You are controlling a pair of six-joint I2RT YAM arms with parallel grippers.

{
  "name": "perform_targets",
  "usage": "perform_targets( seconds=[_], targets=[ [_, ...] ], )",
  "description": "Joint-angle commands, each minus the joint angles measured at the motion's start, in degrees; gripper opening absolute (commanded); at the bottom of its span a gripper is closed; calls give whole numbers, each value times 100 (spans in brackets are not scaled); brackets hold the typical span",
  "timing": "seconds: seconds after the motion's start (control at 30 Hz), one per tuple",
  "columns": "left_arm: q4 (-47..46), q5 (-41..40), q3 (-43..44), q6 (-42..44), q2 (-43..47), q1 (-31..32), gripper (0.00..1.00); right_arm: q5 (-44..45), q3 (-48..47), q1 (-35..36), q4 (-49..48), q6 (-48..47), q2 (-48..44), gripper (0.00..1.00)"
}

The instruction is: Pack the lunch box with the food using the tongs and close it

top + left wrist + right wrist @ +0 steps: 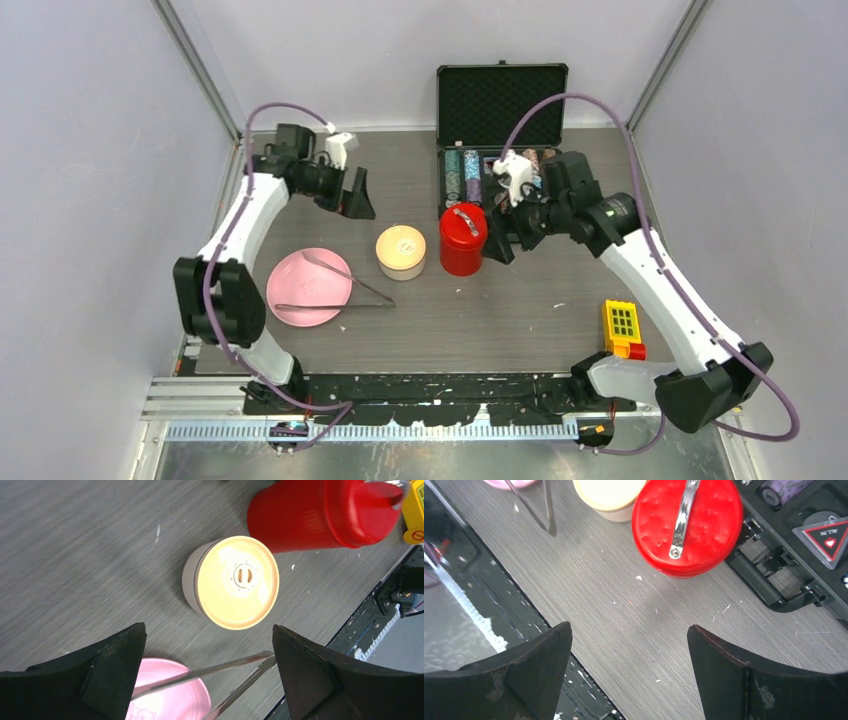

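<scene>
The lunch box stands mid-table in two parts. The red canister [463, 238] [300, 515] [686, 525] carries its handled lid, and the cream-coloured bowl [401, 250] [235, 582] [609, 495] carries its beige lid. The tongs [345, 285] [225, 667] [546, 515] lie across the pink plate [300, 300] [170, 695], their joined end on the table. No food shows in any view. My left gripper [357, 205] [208, 626] hangs open behind the plate, above the tongs and apart from them. My right gripper [510, 240] [629, 626] is open just right of the canister and holds nothing.
An open black case [500, 100] of poker chips sits at the back, right behind the canister and close to the right gripper. A yellow and red block toy [622, 328] lies at the near right. Grey walls close in both sides.
</scene>
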State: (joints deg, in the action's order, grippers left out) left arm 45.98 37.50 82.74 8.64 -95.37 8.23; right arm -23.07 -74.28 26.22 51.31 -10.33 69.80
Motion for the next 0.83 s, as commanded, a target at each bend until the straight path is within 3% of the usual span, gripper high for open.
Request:
perform_targets(
  seconds=[0.0, 0.17, 0.33, 0.57, 0.8],
  targets=[
    [807, 268, 353, 211, 566, -517, 100, -375, -601, -696, 36, 679, -261, 90],
    [597, 288, 300, -150, 958, -1716, 100, -928, -1008, -2066, -96, 1200, 31, 90],
    [503, 24, 298, -128, 1057, -2619, 100, -1327, -1191, -3333, -197, 1143, 578, 90],
    [251, -490, -125, -39, 1143, -2875, 100, -1556, -1063, -4496, -385, 782, 1324, 90],
    [110, -863, -468, -103, 1161, -2879, 100, -1292, -899, -4607, -418, 544, 1642, 90]
  ],
)
